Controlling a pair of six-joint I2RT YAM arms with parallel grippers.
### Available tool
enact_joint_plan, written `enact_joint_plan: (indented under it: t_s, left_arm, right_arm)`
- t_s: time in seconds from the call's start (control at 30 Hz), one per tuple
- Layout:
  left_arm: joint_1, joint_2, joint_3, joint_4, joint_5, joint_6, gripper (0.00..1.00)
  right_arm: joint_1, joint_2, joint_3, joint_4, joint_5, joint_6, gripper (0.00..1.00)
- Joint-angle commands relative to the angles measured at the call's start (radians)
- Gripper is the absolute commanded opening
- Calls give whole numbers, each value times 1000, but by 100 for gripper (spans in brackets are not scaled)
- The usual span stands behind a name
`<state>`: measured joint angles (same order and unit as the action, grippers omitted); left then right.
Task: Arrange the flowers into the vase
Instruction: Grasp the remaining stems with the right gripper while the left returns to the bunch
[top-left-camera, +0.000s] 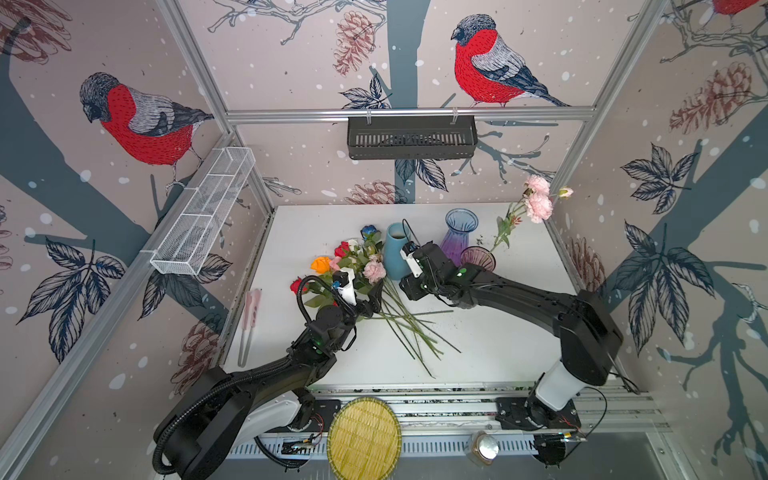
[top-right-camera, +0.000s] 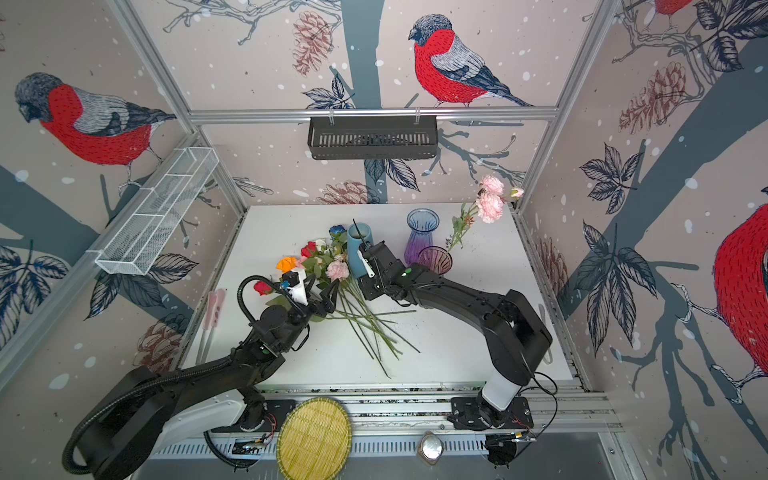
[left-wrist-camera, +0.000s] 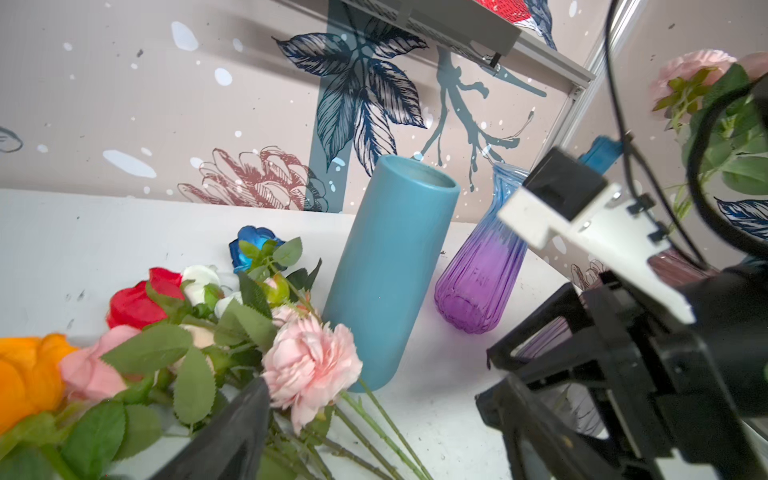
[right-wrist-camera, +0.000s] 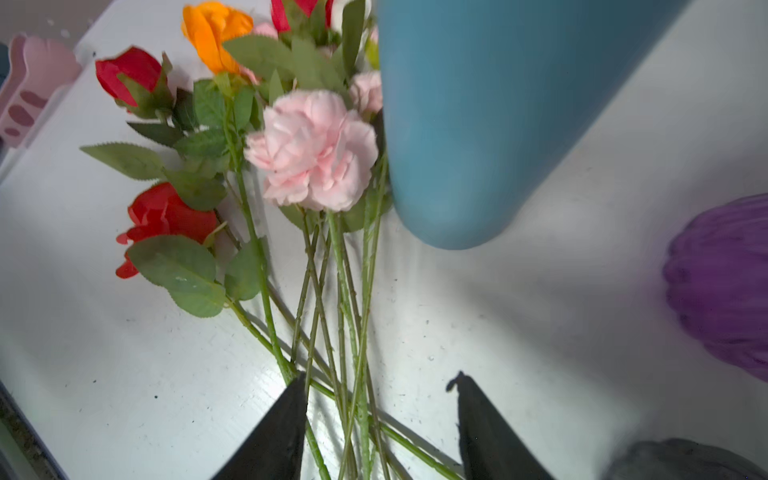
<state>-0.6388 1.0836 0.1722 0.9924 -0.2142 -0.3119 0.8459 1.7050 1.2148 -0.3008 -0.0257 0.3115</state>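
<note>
So, top views first. In both top views the flowers lie in a loose heap on the white table, heads toward the teal vase, bare stems fanned out toward me. A pink carnation spray already stands in the small purple glass vase; the blue-and-purple vase is empty as far as I can see. My left gripper sits at the leafy side of the heap; my right gripper hangs just over the upper stems, close beside the teal vase.

Left wrist: both dark fingers show, wide apart, one pushed in among leaves under a pink carnation. I see nothing pinched.

Right wrist: both fingers are apart, straddling the crossed stems, with nothing clamped between them. Released, then.

My reading: I'm at the pick step for another stem, few placed so far. Next move calls for lowering the right gripper onto one stem only. They overlap badly, so I'd pick an outer one, close firmly, then lift clear of the teal vase before tipping the stem upright over a vase mouth.
</note>
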Motion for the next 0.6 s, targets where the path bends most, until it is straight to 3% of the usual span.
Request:
enact_joint_plan:
  t_s: [0.0, 0.2, 0.33, 0.57]
  left_arm:
    - [2, -11, -5, 100, -69, -46, 85]
    - [2, 40, 139, -156, -67, -37, 85]
    - [2, 75, 153, -147, -2, -11, 82]
    - [2, 89, 164, -159, 13, -2, 78]
  right_arm:
    - [2, 42, 2, 17, -63, 20, 48]
    - [12, 88, -30, 44, -89, 38, 40]
    - [15, 90, -64, 58, -101, 43, 28]
    - [21, 96, -112, 62, -99, 51, 26]
